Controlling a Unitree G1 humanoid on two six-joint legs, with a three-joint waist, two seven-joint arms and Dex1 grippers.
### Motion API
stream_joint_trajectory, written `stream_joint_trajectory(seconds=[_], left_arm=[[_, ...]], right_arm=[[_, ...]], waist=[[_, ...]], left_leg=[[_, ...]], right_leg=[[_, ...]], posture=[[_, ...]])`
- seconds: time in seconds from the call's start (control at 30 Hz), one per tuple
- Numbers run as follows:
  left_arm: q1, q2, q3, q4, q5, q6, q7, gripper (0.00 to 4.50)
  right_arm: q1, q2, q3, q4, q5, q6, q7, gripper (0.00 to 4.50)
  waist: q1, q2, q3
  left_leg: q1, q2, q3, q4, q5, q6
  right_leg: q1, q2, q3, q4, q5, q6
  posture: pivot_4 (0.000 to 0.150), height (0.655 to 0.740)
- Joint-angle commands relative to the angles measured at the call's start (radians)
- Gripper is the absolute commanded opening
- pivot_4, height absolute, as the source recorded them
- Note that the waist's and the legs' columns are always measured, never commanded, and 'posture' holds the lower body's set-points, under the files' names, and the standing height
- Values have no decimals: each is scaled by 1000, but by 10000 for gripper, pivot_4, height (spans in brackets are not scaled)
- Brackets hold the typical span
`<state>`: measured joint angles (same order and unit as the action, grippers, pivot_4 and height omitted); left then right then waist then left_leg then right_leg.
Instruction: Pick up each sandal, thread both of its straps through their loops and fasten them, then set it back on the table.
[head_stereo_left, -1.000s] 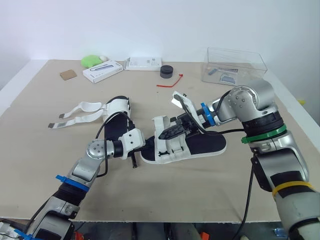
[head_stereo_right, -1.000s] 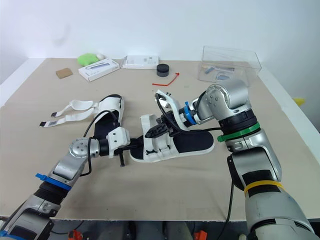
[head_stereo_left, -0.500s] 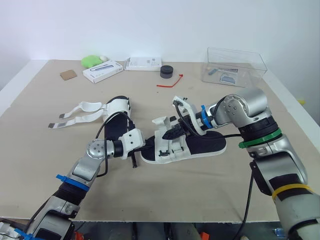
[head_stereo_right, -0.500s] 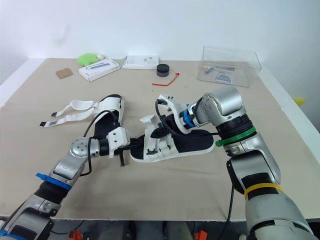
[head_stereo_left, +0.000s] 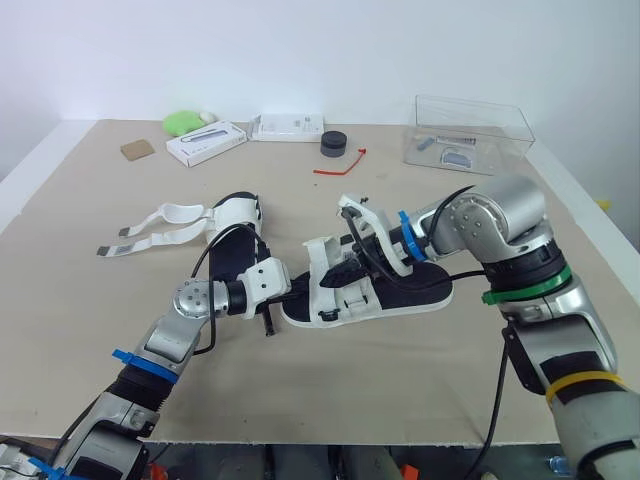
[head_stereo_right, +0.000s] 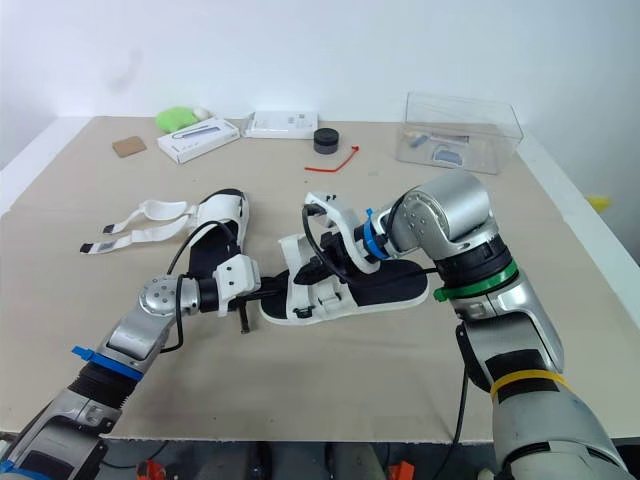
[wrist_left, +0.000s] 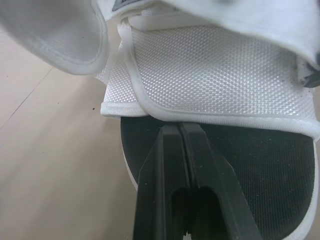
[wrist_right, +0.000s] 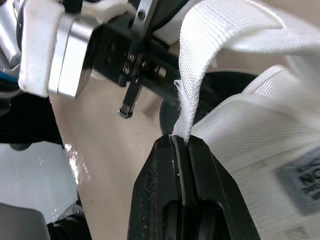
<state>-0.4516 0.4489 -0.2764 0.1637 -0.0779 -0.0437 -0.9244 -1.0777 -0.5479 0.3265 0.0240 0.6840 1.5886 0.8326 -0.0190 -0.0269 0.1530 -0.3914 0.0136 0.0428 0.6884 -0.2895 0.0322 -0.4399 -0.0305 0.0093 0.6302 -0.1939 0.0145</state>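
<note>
At the centre of the worktop (head_stereo_left: 420, 385) the sandal (head_stereo_left: 415, 290) lies flat, with bare board toward the near edge and to the right. The left gripper (wrist_left: 175, 129) has its jaws clenched, tips at the edge of the white upper (wrist_left: 215, 70). The right wrist view shows the right gripper (wrist_right: 180, 141) with its jaws grasping the strap (wrist_right: 200, 70), which is lifted off the upper. A second sandal (head_stereo_left: 235, 250) lies just far-left, its straps splayed.

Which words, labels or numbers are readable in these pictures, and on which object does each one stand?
"NO": first letters on a grey patch on the white upper of the sandal, right wrist view; the rest is cut off.
White box at the back: print too small to read.
Second white box beside it: print too small to read.
</note>
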Motion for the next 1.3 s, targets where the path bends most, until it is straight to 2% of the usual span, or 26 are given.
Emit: stream_joint_trajectory(seconds=[0.03, 0.43, 0.57, 0.63, 0.97, 1.07, 1.13, 1.17, 1.2, 1.3], left_arm=[[27, 11, -32, 46, 56, 26, 4, 0], [19, 8, -35, 59, 58, 21, 1, 0], [20, 8, -35, 60, 57, 21, 0, 0], [20, 10, -34, 62, 58, 20, 0, 0], [9, 10, -32, 76, 59, 10, 1, 0], [7, 9, -32, 79, 60, 8, 2, 0], [7, 9, -32, 79, 61, 7, 4, 0], [9, 9, -32, 78, 60, 7, 4, 0], [10, 10, -32, 77, 60, 7, 4, 0], [17, 12, -32, 72, 61, 7, 4, 0]], right_arm=[[37, 23, -37, -60, 2, 11, -43, 105], [112, 1, -27, -190, 7, 10, -82, 105], [104, 9, -72, -216, 36, 24, -79, 14648], [96, 21, -95, -213, 41, 26, -93, 24104], [19, 83, -185, -100, 13, 23, -149, 24104], [35, 84, -181, -107, 25, 26, -152, 16737], [51, 81, -176, -118, 41, 26, -155, 8792], [61, 79, -173, -126, 49, 26, -157, 2587], [70, 78, -170, -132, 56, 26, -162, 552], [111, 79, -165, -171, 72, 26, -183, 552]], waist=[[0, 0, 0], [0, 0, 0], [0, 0, 0], [0, 0, 0], [0, 0, 0], [0, 0, 0], [0, 0, 0], [0, 0, 0], [0, 0, 0], [0, 0, 0]], left_leg=[[0, 0, 0, 0, 0, 0], [0, 0, -1, 0, 0, 0], [0, 0, -1, 0, 0, 0], [0, 0, -1, 0, 0, 0], [0, 0, -1, 1, 1, 0], [0, 0, -1, 1, 1, 0], [0, 0, -1, 1, 1, 0], [0, 0, -1, 1, 1, 0], [0, 0, -1, 1, 1, 0], [0, 0, -1, 1, 1, 0]], right_leg=[[0, 0, 0, 0, 0, 0], [0, 0, -1, 0, 0, 0], [0, 0, -1, 0, 0, 0], [0, 1, -1, 0, 0, 0], [1, 0, -2, 1, 0, -1], [1, 0, -2, 1, 0, -1], [1, 0, -2, 1, 0, -1], [1, 0, -2, 1, 0, -1], [1, 0, -2, 1, 0, -1], [1, 0, -2, 1, 0, -1]], posture=[[1500, 7400], [1500, 7400], [1500, 7400], [1500, 7400], [1500, 7400], [1500, 7400], [1500, 7400], [1500, 7400], [1500, 7400], [1500, 7400]])
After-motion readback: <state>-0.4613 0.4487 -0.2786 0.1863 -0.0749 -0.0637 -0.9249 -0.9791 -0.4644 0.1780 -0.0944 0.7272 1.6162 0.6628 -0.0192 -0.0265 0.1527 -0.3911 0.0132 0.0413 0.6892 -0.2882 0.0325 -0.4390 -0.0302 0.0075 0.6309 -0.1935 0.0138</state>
